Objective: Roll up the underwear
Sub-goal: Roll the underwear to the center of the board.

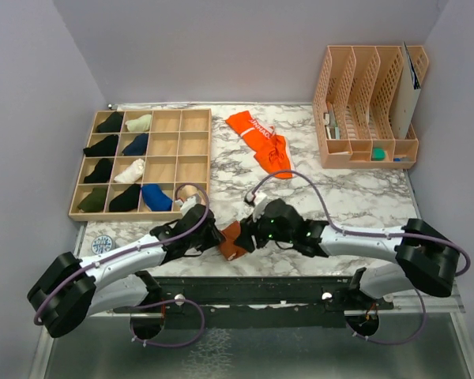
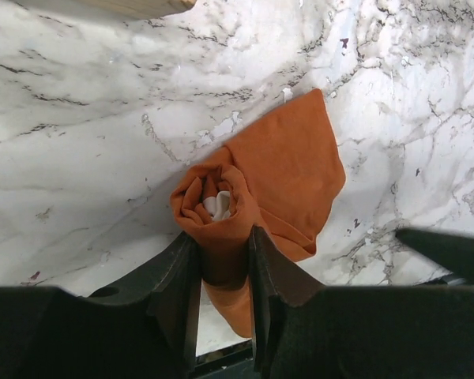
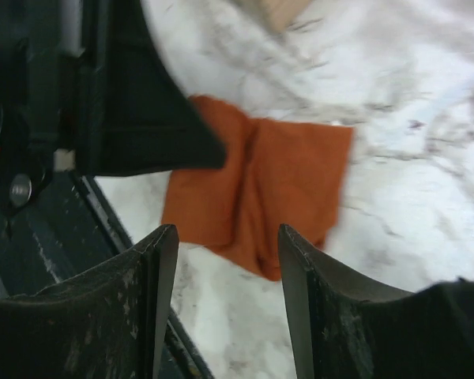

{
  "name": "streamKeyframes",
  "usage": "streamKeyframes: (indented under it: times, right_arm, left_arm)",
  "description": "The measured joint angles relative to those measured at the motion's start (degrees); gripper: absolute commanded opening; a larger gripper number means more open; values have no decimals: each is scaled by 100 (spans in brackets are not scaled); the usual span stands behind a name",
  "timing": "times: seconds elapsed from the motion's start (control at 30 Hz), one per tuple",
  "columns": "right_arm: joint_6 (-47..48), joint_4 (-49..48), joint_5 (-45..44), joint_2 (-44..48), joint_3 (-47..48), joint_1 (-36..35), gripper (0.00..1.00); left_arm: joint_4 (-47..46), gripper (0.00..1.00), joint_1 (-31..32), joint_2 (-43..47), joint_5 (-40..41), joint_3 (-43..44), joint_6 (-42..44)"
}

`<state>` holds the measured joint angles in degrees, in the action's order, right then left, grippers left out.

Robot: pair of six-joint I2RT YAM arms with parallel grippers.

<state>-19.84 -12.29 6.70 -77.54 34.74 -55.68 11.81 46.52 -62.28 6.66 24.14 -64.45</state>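
Note:
The rust-brown underwear lies at the table's near edge, between both arms. One end is rolled into a tube with a white lining showing, and the rest trails flat on the marble. My left gripper is shut on the rolled end. My right gripper stands open just short of the cloth, nothing between its fingers; it sits to the right of the cloth. The bright orange underwear with a white lettered waistband lies spread at the back centre.
A wooden compartment tray with several dark and light fabric bundles stands at the back left. A cream bundle lies by its near corner. A peach file organizer stands at the back right. The dark table rail runs just below the cloth.

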Motion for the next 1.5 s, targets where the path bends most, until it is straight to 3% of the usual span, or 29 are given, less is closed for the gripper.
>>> streamKeyframes:
  times: [0.17,0.33,0.9,1.1,1.2,1.37,1.47,1.5]
  right_arm:
    - [44,-76,-577,-391,79,-1038,53]
    - [70,-133,-1233,-750,168,-1572,51]
    - [13,197,-2990,-1329,975,-2166,52]
    - [-186,223,-3071,-1397,1054,-2299,50]
    - [-363,219,-3093,-1738,1091,-2343,43]
    - [-739,177,-3303,-1982,1080,-2396,21]
    - [-887,-28,-3359,-1849,861,-2411,12]
    - [-901,-87,-3362,-1797,785,-2415,11]
  left_arm:
    - [92,26,4,101,9,9,22]
    - [120,26,9,-61,-76,151,120]
    - [197,27,9,4,-466,149,101]
    - [330,29,9,223,-466,111,55]
    - [367,29,9,236,-466,111,48]
    - [450,33,9,234,-466,44,35]
    - [413,47,9,321,-466,-9,13]
    - [413,57,11,385,-468,-35,9]
